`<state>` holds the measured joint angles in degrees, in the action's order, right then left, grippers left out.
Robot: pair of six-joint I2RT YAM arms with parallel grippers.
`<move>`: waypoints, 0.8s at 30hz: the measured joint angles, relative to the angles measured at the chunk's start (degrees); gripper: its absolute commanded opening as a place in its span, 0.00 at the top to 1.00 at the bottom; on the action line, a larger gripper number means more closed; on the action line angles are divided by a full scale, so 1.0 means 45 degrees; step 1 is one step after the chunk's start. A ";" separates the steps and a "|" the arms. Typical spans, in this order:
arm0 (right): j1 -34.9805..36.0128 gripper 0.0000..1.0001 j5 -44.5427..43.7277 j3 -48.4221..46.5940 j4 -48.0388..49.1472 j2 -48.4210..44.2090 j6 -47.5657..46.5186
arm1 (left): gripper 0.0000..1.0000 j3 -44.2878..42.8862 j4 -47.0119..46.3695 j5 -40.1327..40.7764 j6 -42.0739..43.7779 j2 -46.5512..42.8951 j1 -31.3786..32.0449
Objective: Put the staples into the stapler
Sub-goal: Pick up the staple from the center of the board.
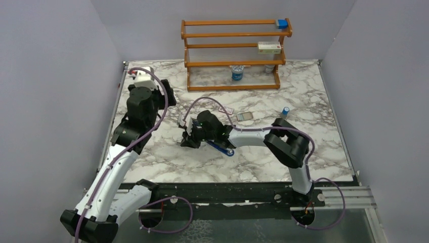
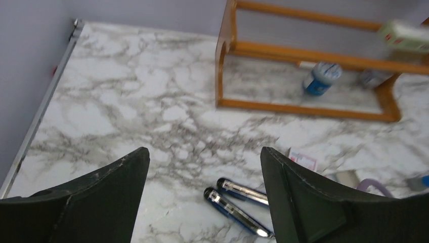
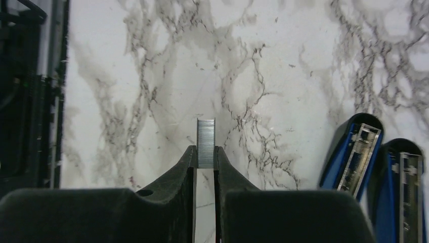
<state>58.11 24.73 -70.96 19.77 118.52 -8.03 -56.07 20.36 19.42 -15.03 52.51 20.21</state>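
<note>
The stapler lies opened flat on the marble table, its two blue arms side by side with the metal channels facing up. It also shows in the left wrist view and partly under the right arm in the top view. My right gripper is shut on a short silver strip of staples, held upright just above the table, left of the stapler. My left gripper hangs open and empty, high above the table's left part, with the stapler showing between its fingers far below.
A wooden rack stands at the back, carrying a blue block, a pale box and a blue-white jar. Behind the right gripper lie a pink-and-white box, a grey tray and a small blue cylinder.
</note>
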 measured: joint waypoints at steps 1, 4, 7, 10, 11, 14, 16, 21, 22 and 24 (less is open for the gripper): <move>-0.0097 0.93 -0.0005 0.0199 0.0005 -0.0452 0.0117 | 0.14 -0.0452 -0.0204 -0.0073 0.0010 -0.0029 -0.0005; -0.0500 0.94 0.0044 0.1083 0.0287 -0.2191 0.0656 | 0.12 -0.1695 -0.1005 -0.0534 0.0073 -0.0248 -0.0005; -0.1569 0.94 0.0214 0.2040 0.0699 -0.3910 0.1341 | 0.11 -0.2399 -0.1817 -0.1462 0.0175 -0.0413 -0.0005; -0.3123 0.94 0.0374 0.3157 0.0986 -0.5799 0.2161 | 0.10 -0.2686 -0.2759 -0.2987 0.0262 -0.0311 -0.0053; -0.3789 0.95 0.0413 0.3580 0.1103 -0.6547 0.2511 | 0.09 -0.2686 -0.3230 -0.3725 0.0301 -0.0233 -0.0058; -0.5270 0.95 0.0427 0.4449 0.1360 -0.8403 0.3390 | 0.08 -0.2244 -0.5047 -0.5736 0.0340 -0.0083 -0.0058; -0.5974 0.95 0.0432 0.4721 0.1428 -0.9413 0.3876 | 0.08 -0.1175 -0.6717 -0.7053 0.0199 -0.0087 -0.0058; -0.6994 0.95 0.0549 0.4843 0.1802 -1.1604 0.4692 | 0.15 -0.0437 -0.9199 -0.9996 -0.0180 0.0806 -0.0044; -0.7009 0.95 0.0699 0.4852 0.1977 -1.1958 0.4794 | 0.19 -0.0418 -0.9816 -1.0652 -0.0277 0.1020 -0.0005; -0.7009 0.95 0.1107 0.4857 0.2443 -1.2546 0.4954 | 0.22 -0.0175 -1.1220 -1.1856 -0.0481 0.1205 0.0087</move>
<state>26.57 29.71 -49.10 30.76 62.06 14.26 -56.86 -30.13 -33.93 -17.19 57.93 20.60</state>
